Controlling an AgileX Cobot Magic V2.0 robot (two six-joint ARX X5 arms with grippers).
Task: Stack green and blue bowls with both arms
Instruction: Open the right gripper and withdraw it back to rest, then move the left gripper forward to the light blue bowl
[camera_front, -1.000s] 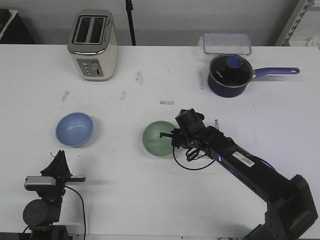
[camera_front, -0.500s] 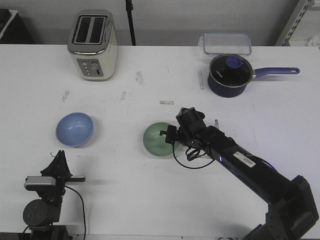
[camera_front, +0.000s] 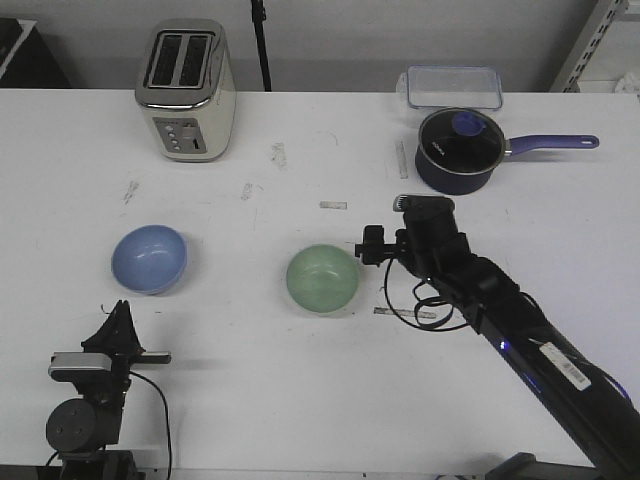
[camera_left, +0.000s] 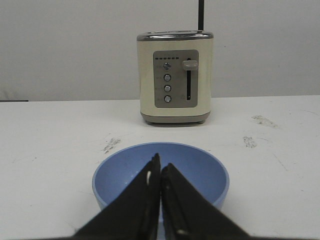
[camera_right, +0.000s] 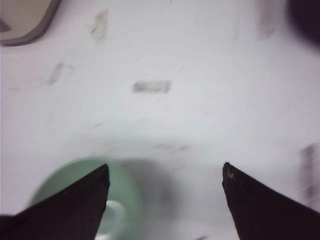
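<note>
Green bowl (camera_front: 323, 279) sits mid-tabletop just left of your right tool (camera_front: 372, 247), which gapes wide and holds nothing; blue bowl (camera_front: 149, 258) lies directly ahead of your left tool (camera_left: 160, 187), pinched closed and empty

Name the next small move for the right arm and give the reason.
Probably keep drawing the right gripper away from the green bowl and close it. Its jaws stand open beside the bowl, holding nothing, and the blue bowl sits apart across the table.
</note>
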